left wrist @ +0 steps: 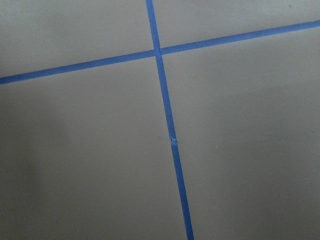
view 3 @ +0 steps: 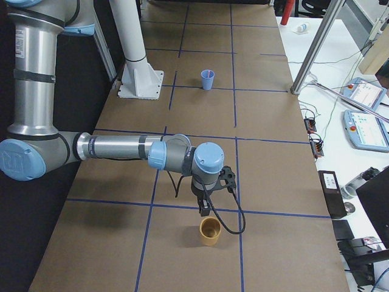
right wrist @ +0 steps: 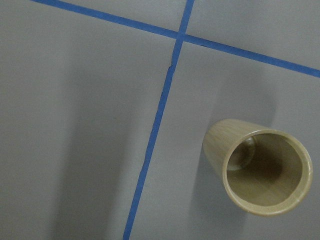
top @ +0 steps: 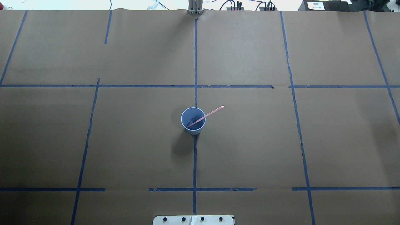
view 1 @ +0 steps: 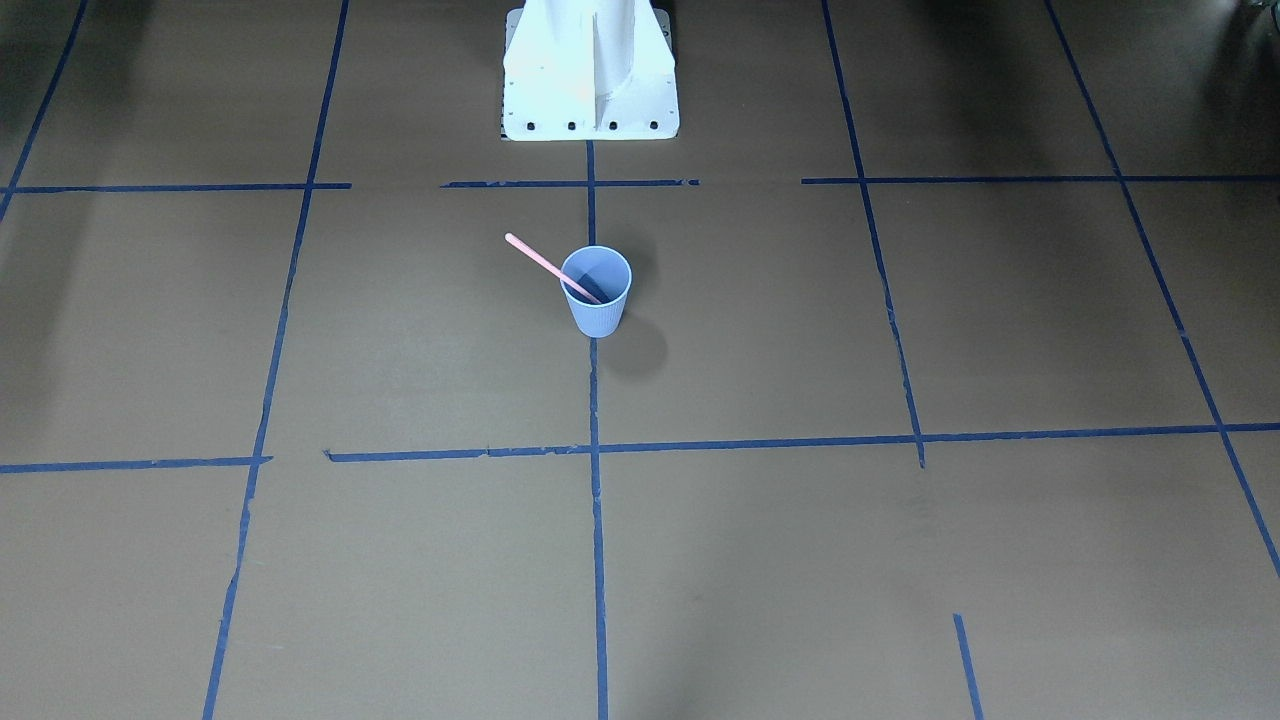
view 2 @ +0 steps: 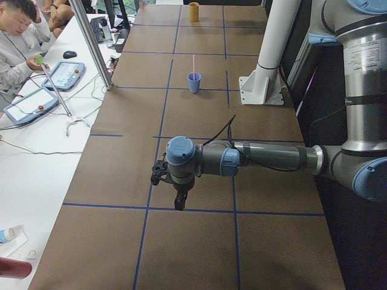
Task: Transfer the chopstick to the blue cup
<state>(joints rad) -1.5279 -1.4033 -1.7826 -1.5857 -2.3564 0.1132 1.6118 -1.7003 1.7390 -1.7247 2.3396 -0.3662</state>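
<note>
The blue cup stands upright at the middle of the table, on the centre tape line; it also shows in the overhead view. The pale-pink chopstick stands in it, its lower end inside and its upper part leaning over the rim. Both arms are far from the cup, at the table's ends. My left gripper and my right gripper show only in the side views, pointing down above the table. I cannot tell whether they are open or shut.
A wooden-coloured cup stands upright just below my right gripper, seen large in the right wrist view. The robot's white base stands behind the blue cup. Operators, tablets and cables lie along the far table edge.
</note>
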